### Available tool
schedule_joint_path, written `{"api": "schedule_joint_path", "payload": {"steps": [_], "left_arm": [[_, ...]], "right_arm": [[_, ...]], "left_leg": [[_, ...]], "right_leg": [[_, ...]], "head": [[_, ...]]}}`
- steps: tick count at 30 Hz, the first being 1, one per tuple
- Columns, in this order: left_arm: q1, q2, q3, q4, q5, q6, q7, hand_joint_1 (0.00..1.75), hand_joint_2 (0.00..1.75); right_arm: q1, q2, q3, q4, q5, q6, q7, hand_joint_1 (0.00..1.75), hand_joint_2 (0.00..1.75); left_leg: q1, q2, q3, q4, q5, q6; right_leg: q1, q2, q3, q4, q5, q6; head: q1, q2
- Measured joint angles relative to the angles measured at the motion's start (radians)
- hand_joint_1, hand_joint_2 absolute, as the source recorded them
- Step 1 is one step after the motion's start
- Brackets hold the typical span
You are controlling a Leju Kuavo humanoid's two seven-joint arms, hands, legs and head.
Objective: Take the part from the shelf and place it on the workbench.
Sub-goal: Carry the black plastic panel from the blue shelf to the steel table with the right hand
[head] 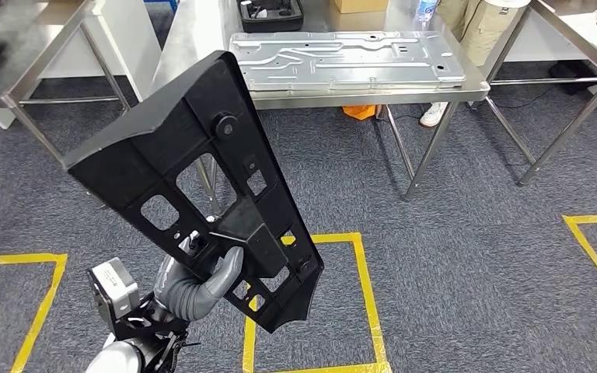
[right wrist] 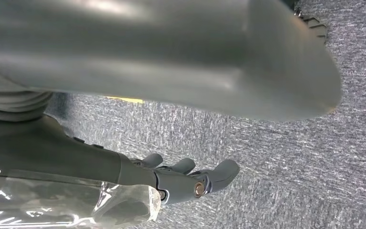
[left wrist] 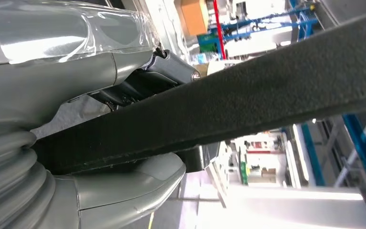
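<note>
Even overhead light fills the head view, glaring off the steel workbench; the wrist views are soft and blurred close up, with blown-out highlights behind.

A workshop or factory test floor: steel workbenches stand across the top of the frame on grey carpet, a pressed metal panel lies top centre, and yellow floor tape marks squares below.
</note>
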Motion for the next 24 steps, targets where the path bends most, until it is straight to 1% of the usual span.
{"api": "schedule_joint_path", "payload": {"steps": [1, 3, 4, 5, 6, 8, 9, 10, 11, 12, 13, 14, 15, 16, 17, 19, 20, 21, 22, 23, 24], "left_arm": [[0.0, 0.0, 0.0, 0.0, 0.001, -0.001, 0.0, 1.75, 1.75], [-0.001, 0.0, 0.0, 0.0, 0.003, -0.001, 0.0, 1.75, 1.75], [-0.002, 0.0, 0.001, 0.0, 0.003, -0.001, 0.0, 1.75, 1.75], [-0.004, 0.0, 0.001, 0.0, 0.003, -0.002, -0.001, 1.75, 1.75], [-0.005, 0.0, 0.001, 0.0, 0.003, -0.003, -0.001, 1.75, 1.75], [-0.005, 0.0, 0.001, 0.0, 0.003, -0.005, -0.001, 1.75, 1.75], [-0.005, 0.0, 0.001, 0.0, 0.003, -0.006, -0.001, 1.75, 1.75], [-0.005, 0.0, 0.001, 0.0, 0.003, -0.006, -0.001, 1.75, 1.75], [-0.005, 0.0, 0.001, 0.0, 0.003, -0.006, -0.001, 1.75, 1.75], [-0.005, 0.0, 0.001, 0.0, 0.003, -0.006, -0.001, 1.75, 1.75], [-0.005, 0.0, 0.001, 0.0, 0.003, -0.006, -0.001, 1.75, 1.75], [-0.006, 0.0, 0.001, 0.0, 0.003, -0.006, -0.001, 1.75, 1.75], [-0.007, 0.0, 0.001, 0.0, 0.003, -0.006, -0.001, 1.75, 1.75], [-0.008, 0.0, 0.001, 0.0, 0.003, -0.006, -0.001, 1.75, 1.75], [-0.009, 0.0, 0.002, 0.0, 0.003, -0.006, -0.001, 1.75, 1.75], [-0.01, 0.0, 0.002, 0.0, 0.003, -0.006, -0.002, 1.75, 1.75], [-0.011, 0.0, 0.003, 0.0, 0.003, -0.006, -0.002, 1.75, 1.75], [-0.013, 0.0, 0.003, 0.0, 0.003, -0.006, -0.002, 1.75, 1.75], [-0.014, 0.0, 0.004, 0.0, 0.003, -0.006, -0.002, 1.75, 1.75], [-0.014, 0.0, 0.005, 0.0, 0.003, -0.006, -0.002, 1.75, 1.75], [-0.013, 0.0, 0.005, 0.0, 0.003, -0.006, -0.002, 1.75, 1.75]], "right_arm": [[0.0, 0.0, 0.0, 0.0, 0.0, -0.001, 0.0, 0.0, 0.0], [0.002, -0.002, 0.0, 0.0, 0.0, -0.002, 0.0, 0.0, 0.0], [0.003, -0.002, 0.0, 0.0, 0.0, -0.002, 0.0, 0.0, 0.0], [0.003, -0.003, 0.0, 0.0, 0.001, -0.002, 0.0, 0.0, 0.0], [0.002, -0.003, 0.0, 0.0, 0.001, -0.002, 0.0, 0.0, 0.0], [0.002, -0.002, 0.0, 0.0, 0.001, -0.002, 0.0, 0.0, 0.0], [0.003, -0.002, 0.0, 0.0, 0.001, -0.002, 0.0, 0.0, 0.0], [0.003, -0.003, 0.0, 0.0, 0.001, -0.002, 0.0, 0.0, 0.0], [0.004, -0.003, 0.0, 0.0, 0.001, -0.002, 0.0, 0.0, 0.0], [0.004, -0.003, 0.0, 0.0, 0.001, -0.002, 0.0, 0.0, 0.0], [0.003, -0.003, 0.0, 0.0, 0.001, -0.002, 0.0, 0.0, 0.0], [0.002, -0.003, 0.0, 0.0, 0.001, -0.002, 0.0, 0.0, 0.0], [0.001, -0.004, 0.0, 0.0, 0.002, -0.002, -0.001, 0.0, 0.0], [0.0, -0.004, 0.0, 0.0, 0.002, -0.002, -0.001, 0.0, 0.0], [-0.001, -0.004, 0.0, 0.0, 0.002, -0.002, -0.001, 0.0, 0.0], [0.0, -0.003, 0.0, 0.0, 0.002, -0.002, -0.001, 0.0, 0.0], [0.0, -0.003, 0.0, 0.0, 0.002, -0.002, -0.001, 0.0, 0.0], [-0.001, -0.003, 0.0, 0.0, 0.002, -0.002, -0.001, 0.0, 0.0], [-0.001, -0.003, 0.0, 0.0, 0.002, -0.003, -0.001, 0.0, 0.0], [-0.001, -0.003, 0.0, 0.0, 0.002, -0.003, -0.001, 0.0, 0.0], [-0.001, -0.003, 0.0, 0.0, 0.002, -0.003, -0.001, 0.0, 0.0]], "left_leg": [[-0.002, -0.002, 0.006, -0.015, 0.002, 0.005], [-0.003, -0.001, 0.007, -0.018, 0.006, 0.018], [-0.002, 0.0, 0.008, -0.019, 0.009, 0.024], [0.0, 0.002, 0.009, -0.021, 0.011, 0.029], [0.002, 0.003, 0.009, -0.022, 0.012, 0.034], [0.002, 0.005, 0.009, -0.022, 0.012, 0.038], [0.002, 0.006, 0.009, -0.022, 0.011, 0.038], [0.002, 0.006, 0.009, -0.022, 0.011, 0.038], [0.002, 0.006, 0.01, -0.022, 0.011, 0.038], [0.003, 0.006, 0.011, -0.022, 0.01, 0.037], [0.002, 0.006, 0.013, -0.022, 0.01, 0.036], [0.0, 0.006, 0.013, -0.021, 0.008, 0.033], [-0.002, 0.006, 0.013, -0.021, 0.007, 0.029], [-0.003, 0.006, 0.013, -0.021, 0.006, 0.024], [-0.004, 0.007, 0.012, -0.022, 0.006, 0.018], [-0.003, 0.008, 0.012, -0.02, 0.001, 0.006], [-0.002, 0.008, 0.005, -0.002, -0.013, 0.001], [-0.001, 0.007, -0.013, 0.039, -0.037, -0.003], [0.0, 0.007, -0.042, 0.103, -0.071, -0.006], [0.001, 0.007, -0.077, 0.179, -0.105, -0.008], [0.001, 0.006, -0.11, 0.245, -0.128, -0.009]], "right_leg": [[0.001, 0.002, -0.002, 0.0, 0.0, 0.004], [-0.001, 0.003, -0.003, 0.001, 0.0, 0.013], [-0.002, 0.0, -0.006, 0.009, -0.008, 0.017], [-0.003, -0.005, -0.016, 0.034, -0.025, 0.022], [-0.004, -0.01, -0.038, 0.084, -0.054, 0.026], [-0.006, -0.017, -0.105, 0.227, -0.119, 0.034], [-0.007, -0.017, -0.133, 0.286, -0.137, 0.037], [-0.008, -0.018, -0.144, 0.307, -0.136, 0.038], [-0.009, -0.019, -0.135, 0.287, -0.116, 0.039], [-0.011, -0.021, -0.106, 0.228, -0.083, 0.038], [-0.012, -0.025, -0.065, 0.146, -0.048, 0.037], [-0.01, -0.029, -0.03, 0.075, -0.023, 0.035], [-0.007, -0.032, -0.006, 0.026, -0.009, 0.031], [-0.004, -0.034, 0.005, 0.003, -0.006, 0.027], [-0.001, -0.032, 0.004, 0.002, -0.008, 0.022], [-0.003, -0.03, 0.004, -0.001, -0.005, 0.01], [-0.005, -0.03, 0.005, -0.004, -0.004, 0.003], [-0.008, -0.03, 0.007, -0.006, -0.002, -0.003], [-0.009, -0.03, 0.007, -0.006, -0.002, -0.006], [-0.008, -0.029, 0.007, -0.006, -0.002, -0.009], [-0.007, -0.029, 0.007, -0.006, -0.002, -0.01]], "head": [[0.001, 0.0], [0.001, 0.0], [0.001, 0.0], [0.002, 0.0], [0.003, 0.0], [0.005, 0.0], [0.005, 0.0], [0.005, 0.0], [0.005, 0.0], [0.005, 0.0], [0.005, 0.0], [0.005, 0.0], [0.005, 0.0], [0.005, 0.0], [0.005, 0.0], [0.005, 0.0], [0.004, 0.0], [0.003, 0.0], [0.002, 0.0], [0.0, 0.0], [0.0, 0.0]]}}
